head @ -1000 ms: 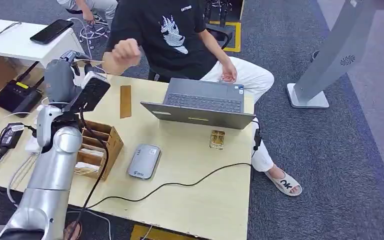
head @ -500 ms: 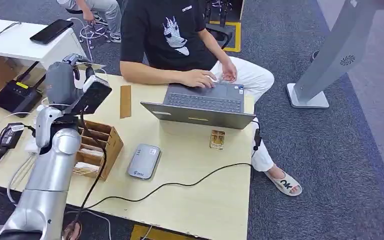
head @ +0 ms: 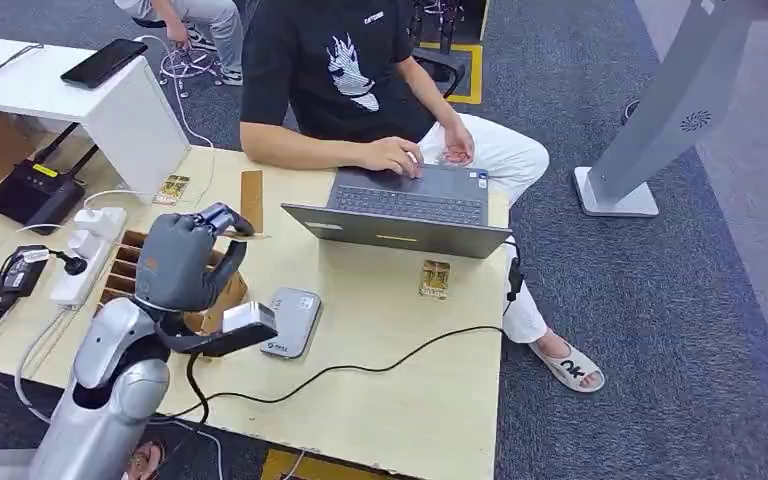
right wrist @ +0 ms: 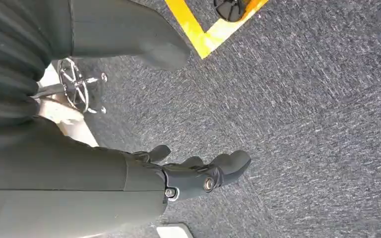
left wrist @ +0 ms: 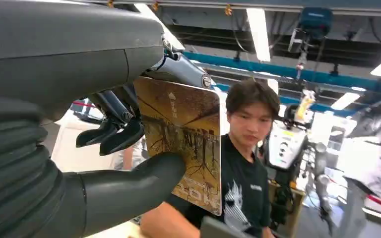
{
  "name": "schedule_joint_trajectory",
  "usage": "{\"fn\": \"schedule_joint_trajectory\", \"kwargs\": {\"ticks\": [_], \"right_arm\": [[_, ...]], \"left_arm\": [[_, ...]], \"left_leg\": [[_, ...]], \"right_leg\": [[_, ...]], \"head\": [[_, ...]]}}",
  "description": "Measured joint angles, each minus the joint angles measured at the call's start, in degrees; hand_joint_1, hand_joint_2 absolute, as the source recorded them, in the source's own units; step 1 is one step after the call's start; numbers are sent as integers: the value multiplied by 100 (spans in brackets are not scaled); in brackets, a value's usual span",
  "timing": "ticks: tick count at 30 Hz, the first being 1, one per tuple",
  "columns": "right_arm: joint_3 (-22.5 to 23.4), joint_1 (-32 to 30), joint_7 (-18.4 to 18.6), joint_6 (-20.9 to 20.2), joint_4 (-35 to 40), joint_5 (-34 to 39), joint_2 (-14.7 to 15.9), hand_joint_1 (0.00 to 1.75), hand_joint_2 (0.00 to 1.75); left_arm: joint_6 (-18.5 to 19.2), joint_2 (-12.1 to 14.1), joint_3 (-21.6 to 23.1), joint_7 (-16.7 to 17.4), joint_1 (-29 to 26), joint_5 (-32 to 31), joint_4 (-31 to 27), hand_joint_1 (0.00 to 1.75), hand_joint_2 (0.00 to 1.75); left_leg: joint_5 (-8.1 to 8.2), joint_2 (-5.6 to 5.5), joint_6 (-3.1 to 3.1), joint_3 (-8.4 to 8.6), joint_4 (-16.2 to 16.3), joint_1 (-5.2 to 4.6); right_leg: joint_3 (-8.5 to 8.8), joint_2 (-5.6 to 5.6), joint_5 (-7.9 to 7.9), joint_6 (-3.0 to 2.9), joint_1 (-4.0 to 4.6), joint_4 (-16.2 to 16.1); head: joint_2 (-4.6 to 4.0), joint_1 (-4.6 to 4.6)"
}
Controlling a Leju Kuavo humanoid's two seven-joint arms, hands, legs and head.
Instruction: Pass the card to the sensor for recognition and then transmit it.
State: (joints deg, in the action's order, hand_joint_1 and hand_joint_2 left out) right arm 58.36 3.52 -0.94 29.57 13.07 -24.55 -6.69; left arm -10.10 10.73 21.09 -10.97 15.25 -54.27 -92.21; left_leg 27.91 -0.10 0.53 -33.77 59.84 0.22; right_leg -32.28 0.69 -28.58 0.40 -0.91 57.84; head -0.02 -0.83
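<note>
The left hand (head: 182,262) hovers above the wooden card box (head: 222,290) at the near left of the table (head: 400,370), pinching a brown patterned card (left wrist: 186,144) between thumb and fingers. The card stands upright, facing the seated person (head: 345,70) at the laptop (head: 400,210). The grey sensor (head: 288,322) lies flat just right of the box. The right hand (right wrist: 198,176) hangs over carpet, fingers spread, holding nothing.
</note>
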Motion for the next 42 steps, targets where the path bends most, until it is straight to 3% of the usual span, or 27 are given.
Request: {"fn": "schedule_joint_trajectory", "kwargs": {"ticks": [7,25,30,42], "right_arm": [[109,-2,-39,11,0,48,-42,0,175],[116,0,-44,13,0,50,-46,0,175],[166,-2,-48,74,0,48,-61,0,175],[190,2,96,85,0,-195,-63,0,175]], "left_arm": [[-53,219,271,0,-618,-55,-379,175,175],[-55,343,370,0,-746,-51,-538,175,175],[-124,345,372,0,-1128,30,-536,175,175],[-306,142,-23,111,-1286,85,100,175,175]], "left_leg": [[-1,-1,-1,1,0,0],[-1,-2,-1,1,0,0],[0,0,-1,1,0,0],[-4,-4,0,1,0,0]], "right_leg": [[1,-2,1,0,0,0],[3,-3,1,0,0,1],[1,-1,0,0,0,0],[3,-4,3,-2,0,1]], "head": [[0,-2],[0,0],[0,0],[0,0]]}}
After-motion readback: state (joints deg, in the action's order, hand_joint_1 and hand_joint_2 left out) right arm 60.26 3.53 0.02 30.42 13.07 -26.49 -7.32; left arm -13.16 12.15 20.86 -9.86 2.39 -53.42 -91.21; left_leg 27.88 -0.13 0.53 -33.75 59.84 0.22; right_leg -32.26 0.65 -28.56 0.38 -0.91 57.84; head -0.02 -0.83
